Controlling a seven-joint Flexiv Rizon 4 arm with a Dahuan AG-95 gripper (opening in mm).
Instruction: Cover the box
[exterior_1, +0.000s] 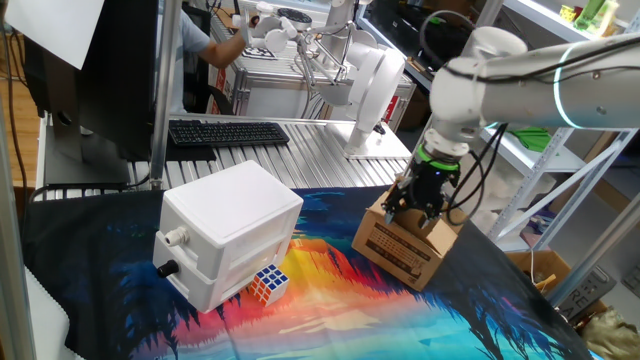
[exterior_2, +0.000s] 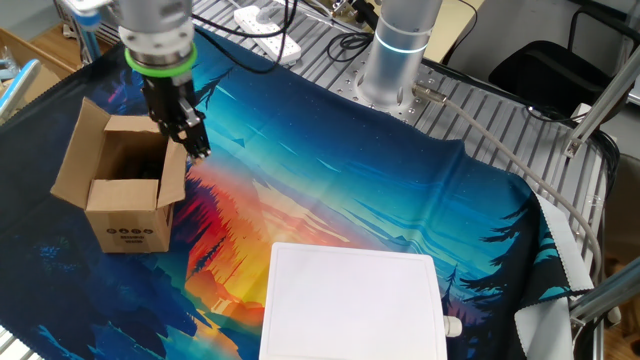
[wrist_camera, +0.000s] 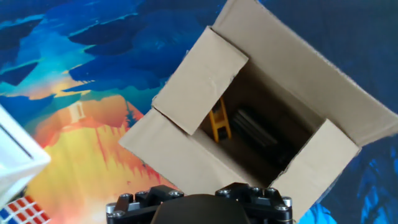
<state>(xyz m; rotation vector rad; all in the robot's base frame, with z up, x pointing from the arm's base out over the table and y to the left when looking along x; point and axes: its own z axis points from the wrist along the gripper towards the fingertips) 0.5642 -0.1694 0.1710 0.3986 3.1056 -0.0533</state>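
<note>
Box (exterior_1: 405, 243) sits on the printed cloth (exterior_1: 330, 300), right of the white box (exterior_1: 228, 230) in one fixed view, w/ the cube (exterior_1: 268, 283) by that white box's front. Flaps are all up or splayed, so it's not covered yet; in hand view I look straight into the cavity and see sth yellow (wrist_camera: 219, 121) and dark bits inside, can't tell what.

My gripper (exterior_2: 193, 135) hangs just above the rim, at the edge nearest the cloth's orange patch in the other fixed view. Fingers point down, tips close beside the flap on that side; whether they touch it I can't say. Open vs closed: open. Hand view shows only the gripper base at the bottom edge, no tips, but both fixed views show the fingers. Nothing looks held.

Key relation: box lies right under and slightly ahead of me, opening up. In hand view its long axis runs diagonally, upper left to lower right. One short flap (wrist_camera: 202, 79) tilts inward at upper left; the long flap (wrist_camera: 180, 155) nearest me lies splayed outward, between my base and the cavity. My guess is that near flap wants a push away from me, over the opening. Risk as I judge it: light carton may slide on the cloth instead of folding.
</note>
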